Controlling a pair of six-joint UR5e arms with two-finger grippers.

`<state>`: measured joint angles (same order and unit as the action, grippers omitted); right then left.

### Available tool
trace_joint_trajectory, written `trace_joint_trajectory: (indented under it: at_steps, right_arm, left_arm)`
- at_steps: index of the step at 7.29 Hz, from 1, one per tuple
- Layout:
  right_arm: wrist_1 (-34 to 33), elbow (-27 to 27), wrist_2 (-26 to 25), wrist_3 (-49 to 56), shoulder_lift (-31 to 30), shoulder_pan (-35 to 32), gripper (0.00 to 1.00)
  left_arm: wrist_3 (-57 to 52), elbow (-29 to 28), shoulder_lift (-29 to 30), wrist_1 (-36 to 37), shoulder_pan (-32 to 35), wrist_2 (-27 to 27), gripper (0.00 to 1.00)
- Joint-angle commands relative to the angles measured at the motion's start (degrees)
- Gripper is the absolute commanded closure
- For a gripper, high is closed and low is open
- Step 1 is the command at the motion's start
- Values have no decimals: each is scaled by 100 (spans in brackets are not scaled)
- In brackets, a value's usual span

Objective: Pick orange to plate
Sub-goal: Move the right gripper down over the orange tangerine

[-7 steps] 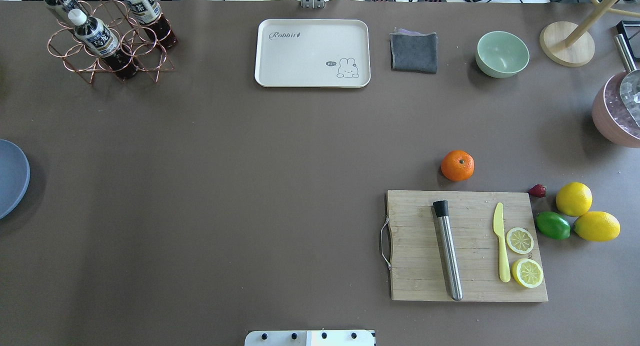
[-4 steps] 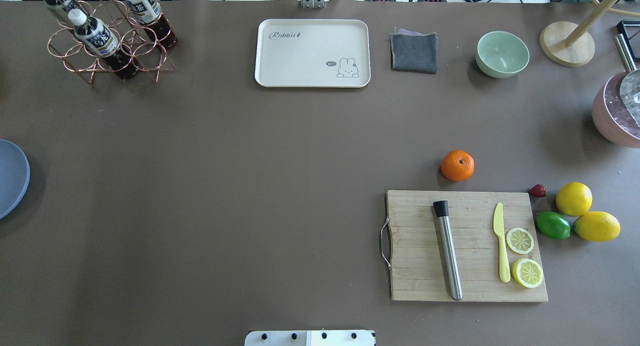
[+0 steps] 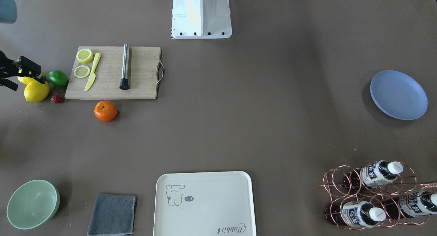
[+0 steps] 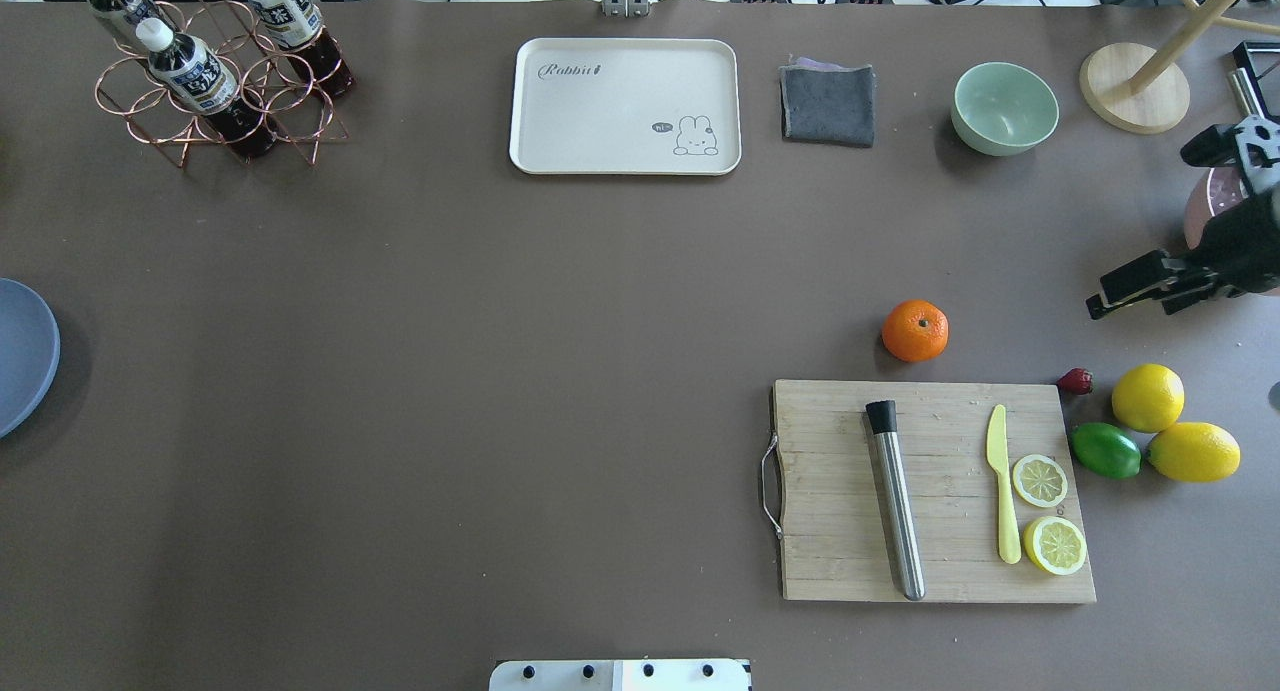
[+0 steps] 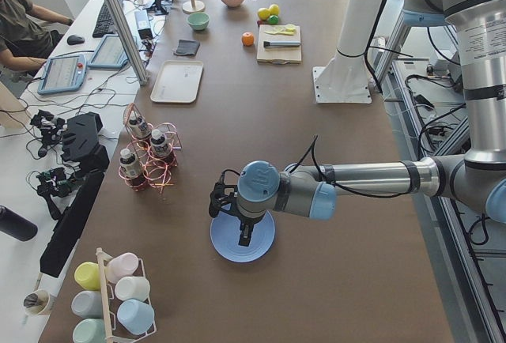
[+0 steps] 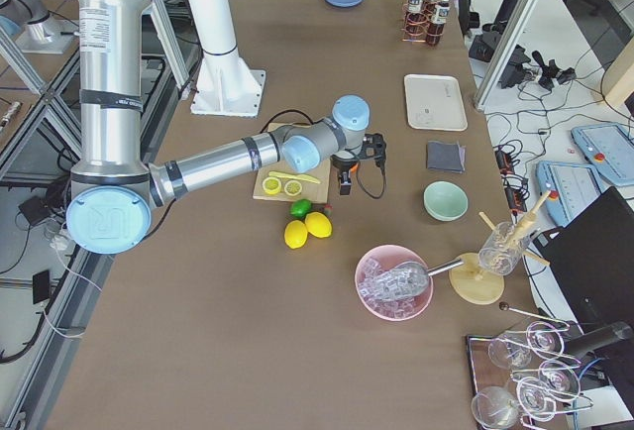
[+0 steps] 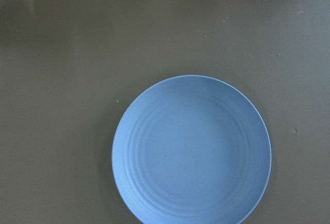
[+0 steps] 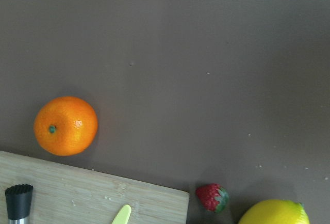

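The orange (image 4: pixel 915 331) (image 3: pixel 106 111) (image 8: pixel 65 126) lies on the brown table just beyond the far edge of the cutting board (image 4: pixel 830 511). My right gripper (image 4: pixel 1190 271) (image 3: pixel 17 72) hangs above the table to the right of the orange, over the lemons, and apart from it. Its fingers are spread open. The blue plate (image 4: pixel 20 356) (image 3: pixel 398 95) (image 7: pixel 191 149) sits bare at the table's far left. My left gripper (image 5: pixel 241 228) hovers over the plate and shows only in the exterior left view, so I cannot tell its state.
On the board lie a steel muddler (image 4: pixel 895 501), a yellow knife (image 4: pixel 1002 486) and lemon slices (image 4: pixel 1040 479). Two lemons (image 4: pixel 1148 397), a lime (image 4: pixel 1106 450) and a strawberry (image 4: pixel 1075 380) sit beside it. Cream tray (image 4: pixel 625 106), grey cloth (image 4: pixel 828 103), green bowl (image 4: pixel 1004 108) and bottle rack (image 4: pixel 215 76) line the far edge.
My right arm has come into the overhead view from the right edge and now covers part of the pink bowl. The orange and the plate have not moved.
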<state>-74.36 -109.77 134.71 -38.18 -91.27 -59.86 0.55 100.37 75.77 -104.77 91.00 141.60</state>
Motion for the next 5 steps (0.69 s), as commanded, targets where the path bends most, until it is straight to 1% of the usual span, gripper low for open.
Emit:
trace_joint_trajectory:
  at_steps: [1,2,3,4,5]
  right_arm:
    - [202,217,-767,-1267,695,1025,1]
    - [211,323,-884,-1384,837,1220,1]
    - [203,368,-894,-1385,874,1257,1]
    - [202,473,-1016,-1385,978,1388,1]
    - [202,613,-1069,-1394,1162,1424,1]
  left_arm:
    - [7,-9,8,-9,-3,17,2]
    - [7,-35,17,-9,-3,-9,2]
    - [-11,-183,69,-26,-73,-36,2]
    - [-2,-611,322,-192,-178,-45,2]
    - [146,-1425,612,-881,-257,-158,2]
